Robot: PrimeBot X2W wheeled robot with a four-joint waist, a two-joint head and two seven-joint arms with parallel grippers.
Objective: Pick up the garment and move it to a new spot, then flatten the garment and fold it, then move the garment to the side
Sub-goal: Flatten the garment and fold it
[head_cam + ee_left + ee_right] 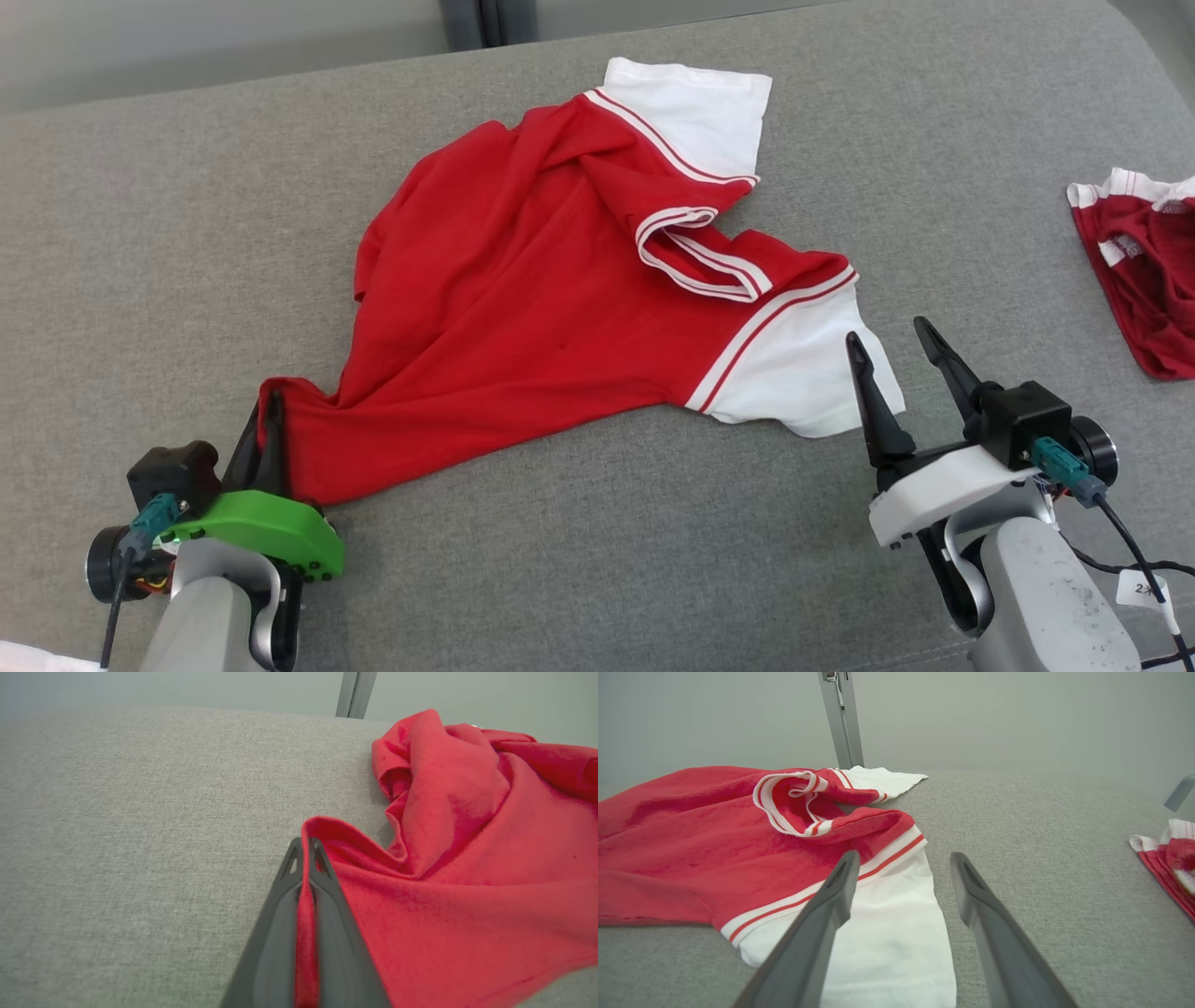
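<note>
At the hem of the garment (pixel 523 280), cloth is gripped by the left hand (pixel 269 415); the right hand (pixel 885 331) is held open beside its sleeve (pixel 803 373).

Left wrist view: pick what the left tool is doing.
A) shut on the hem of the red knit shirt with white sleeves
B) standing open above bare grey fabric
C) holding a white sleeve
A: the left tool is closed, with a strip of the red knit shirt pinched between its dark fingers.
</note>
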